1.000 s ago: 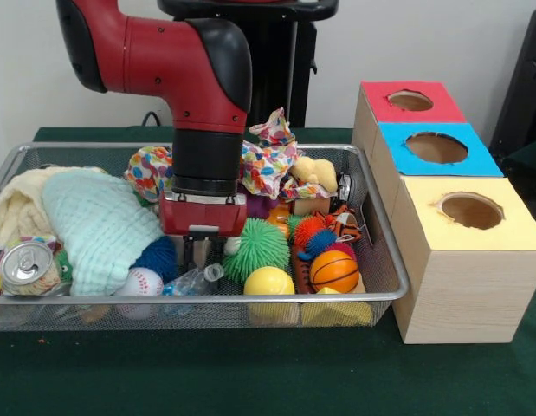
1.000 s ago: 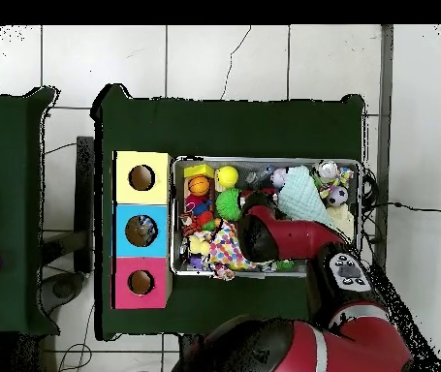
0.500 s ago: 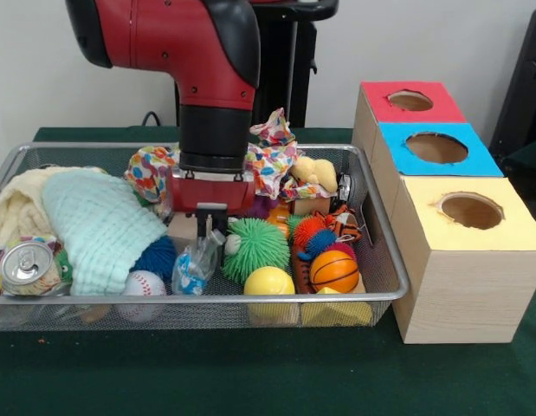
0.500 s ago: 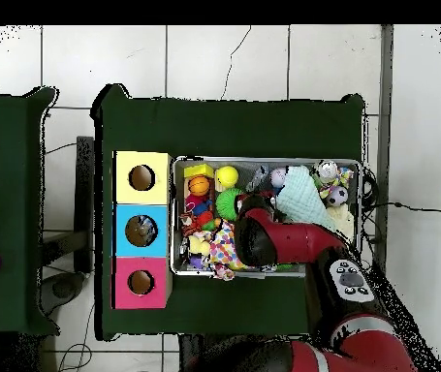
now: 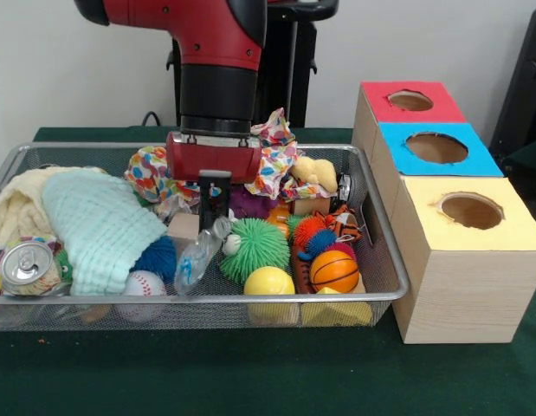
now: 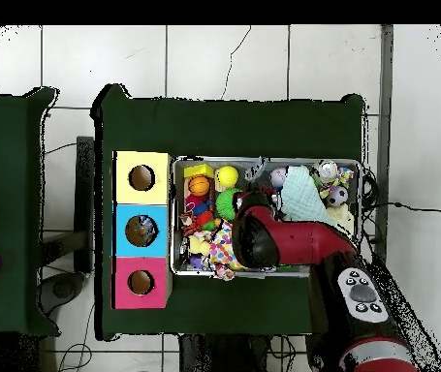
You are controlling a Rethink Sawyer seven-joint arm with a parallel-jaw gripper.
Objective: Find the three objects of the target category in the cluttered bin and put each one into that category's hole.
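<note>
1. Clear plastic bottle [image 5: 196,256] is hanging neck-up from the hand [image 5: 214,208], whose fingers are pinching its top.
2. It is dangling above the wire bin [image 5: 371,260], green spiky ball [image 5: 255,248] at its 3 o'clock, baseball [image 5: 143,283] at 8 o'clock.

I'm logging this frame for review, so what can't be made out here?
- Gripper hold on the clear plastic bottle: front view shows the neck at its tips, but not whether it is clamped.
- Overhead view: the red arm covers the gripper.
- Yellow ball: its lower part is hidden by the wire bin's rim, front view.
</note>
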